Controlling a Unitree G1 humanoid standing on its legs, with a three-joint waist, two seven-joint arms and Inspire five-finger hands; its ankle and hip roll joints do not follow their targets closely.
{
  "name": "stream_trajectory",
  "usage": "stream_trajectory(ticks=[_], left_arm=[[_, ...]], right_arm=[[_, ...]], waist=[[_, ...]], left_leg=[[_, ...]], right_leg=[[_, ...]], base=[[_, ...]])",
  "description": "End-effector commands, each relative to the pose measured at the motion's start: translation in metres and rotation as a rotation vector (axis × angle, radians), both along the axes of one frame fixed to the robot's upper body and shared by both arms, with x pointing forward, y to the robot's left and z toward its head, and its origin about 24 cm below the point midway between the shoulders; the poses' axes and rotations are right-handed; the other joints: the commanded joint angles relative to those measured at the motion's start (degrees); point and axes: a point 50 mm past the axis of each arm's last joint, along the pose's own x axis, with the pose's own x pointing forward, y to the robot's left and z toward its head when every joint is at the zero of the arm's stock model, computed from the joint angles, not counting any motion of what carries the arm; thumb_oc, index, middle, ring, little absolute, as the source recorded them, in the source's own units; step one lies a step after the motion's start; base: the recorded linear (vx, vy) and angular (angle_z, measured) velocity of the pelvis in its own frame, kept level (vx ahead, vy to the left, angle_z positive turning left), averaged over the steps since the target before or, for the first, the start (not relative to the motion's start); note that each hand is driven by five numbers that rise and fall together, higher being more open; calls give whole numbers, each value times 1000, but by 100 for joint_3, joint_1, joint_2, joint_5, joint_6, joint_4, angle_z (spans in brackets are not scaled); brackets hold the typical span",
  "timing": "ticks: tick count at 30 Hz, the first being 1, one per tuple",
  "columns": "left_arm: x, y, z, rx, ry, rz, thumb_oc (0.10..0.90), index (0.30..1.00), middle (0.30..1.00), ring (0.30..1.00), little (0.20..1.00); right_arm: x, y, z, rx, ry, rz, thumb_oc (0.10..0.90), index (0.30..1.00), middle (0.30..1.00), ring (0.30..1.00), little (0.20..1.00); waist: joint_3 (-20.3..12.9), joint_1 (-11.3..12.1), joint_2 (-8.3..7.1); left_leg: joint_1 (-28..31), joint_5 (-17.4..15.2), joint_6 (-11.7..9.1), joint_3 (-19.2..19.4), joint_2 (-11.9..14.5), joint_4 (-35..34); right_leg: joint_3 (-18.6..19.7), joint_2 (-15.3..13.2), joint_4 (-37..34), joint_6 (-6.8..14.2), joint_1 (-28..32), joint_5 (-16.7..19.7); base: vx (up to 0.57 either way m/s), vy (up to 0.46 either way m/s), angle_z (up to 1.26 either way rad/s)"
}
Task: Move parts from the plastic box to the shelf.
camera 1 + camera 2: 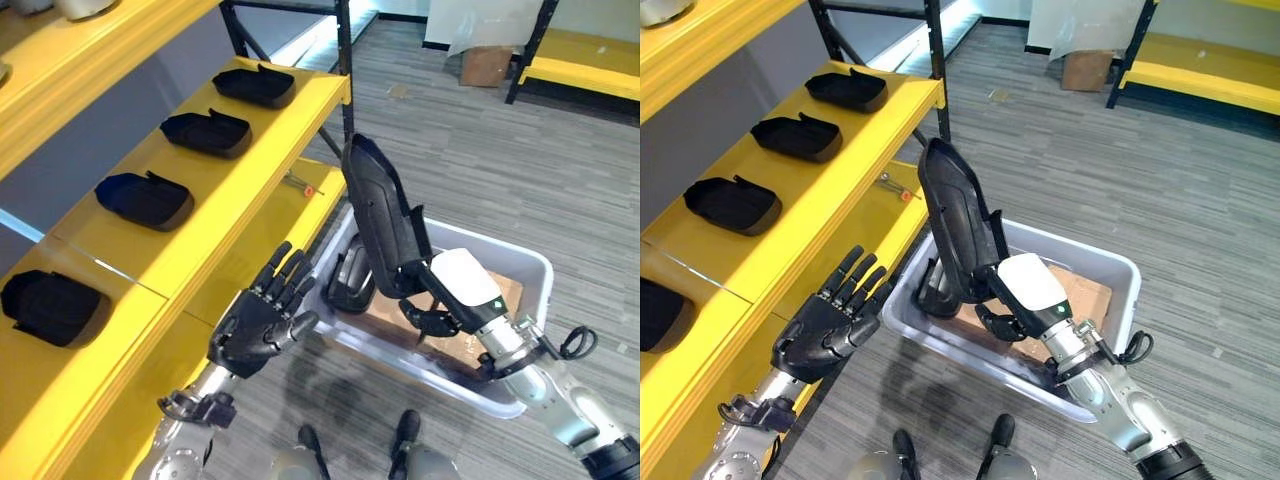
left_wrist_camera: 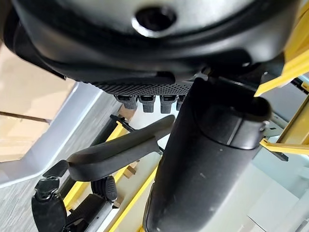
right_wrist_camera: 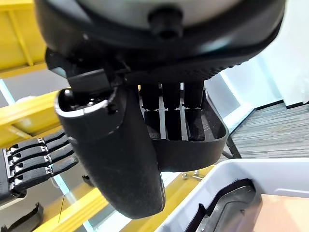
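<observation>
My right hand is shut on a long black moulded part, holding it upright above the pale plastic box. In the right wrist view the fingers and thumb curl round the part's edge. A second black part stands against the box's near-left wall. My left hand hovers open beside the yellow shelf's edge, left of the box, holding nothing. Several black parts lie in a row on the yellow shelf: the farthest, then three more.
A cardboard sheet lines the box floor. A screwdriver lies on the lower yellow shelf board. The shelf's black upright rises just behind the held part. A cardboard carton and another yellow rack stand far back on the grey floor.
</observation>
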Motion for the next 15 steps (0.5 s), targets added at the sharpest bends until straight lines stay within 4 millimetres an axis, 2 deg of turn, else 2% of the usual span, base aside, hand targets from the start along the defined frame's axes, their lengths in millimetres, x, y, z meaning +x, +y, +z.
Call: stream_trajectory(ticks=[1,6,11,15], left_arm=[[8,-3,46,5,-273,-22,900,1000,1000,1000,1000],[9,-9,48,24,-272,-38,900,1000,1000,1000,1000],[7,-6,49,23,-270,-37,900,1000,1000,1000,1000],[6,-6,50,66,-285,-63,900,1000,1000,1000,1000]], right_arm=[[1,21,61,213,-352,133,400,300,300,300,300],[-2,23,60,216,-376,140,400,300,300,300,300],[-6,26,64,237,-414,135,400,300,300,300,300],[-6,26,66,256,-445,116,400,300,300,300,300]], waist=[[-536,-134,-338],[-633,-172,-272],[-751,-123,-268],[-779,-45,-277]], left_leg=[[145,92,-432,208,527,727],[288,57,-395,509,429,360],[428,-310,-178,645,127,-30],[505,-586,-22,599,-98,-232]], right_leg=[[-276,373,-283,-92,603,-722],[-491,267,-377,4,636,-616],[-656,19,-492,239,694,-378],[-731,-149,-495,409,680,-211]], base=[[-93,192,28],[-90,238,31],[-127,274,30],[-164,226,28]])
